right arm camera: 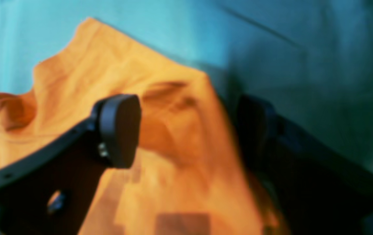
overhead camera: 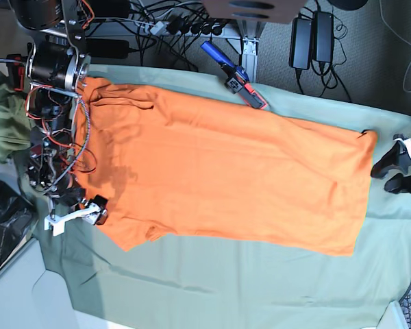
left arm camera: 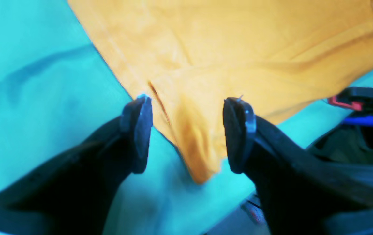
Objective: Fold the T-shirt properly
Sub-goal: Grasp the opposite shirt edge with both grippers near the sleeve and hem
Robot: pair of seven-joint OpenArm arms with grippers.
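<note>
Nearest my left wrist camera, a corner of the T-shirt (left arm camera: 225, 55) pokes between the spread fingers (left arm camera: 139, 130) of the left gripper (left arm camera: 188, 130), which pinch nothing. From the base view, going left to right: an olive garment (overhead camera: 3, 127) is bunched well left of the T-shirt. My right gripper (overhead camera: 99, 212) sits at the T-shirt's left edge, jaws wide, with orange cloth between them in its wrist view (right arm camera: 186, 130). The T-shirt (overhead camera: 226, 178) lies spread flat on the green cloth (overhead camera: 226, 288). Just beyond the T-shirt's right hem, the left gripper (overhead camera: 390, 175) stands apart from it.
</note>
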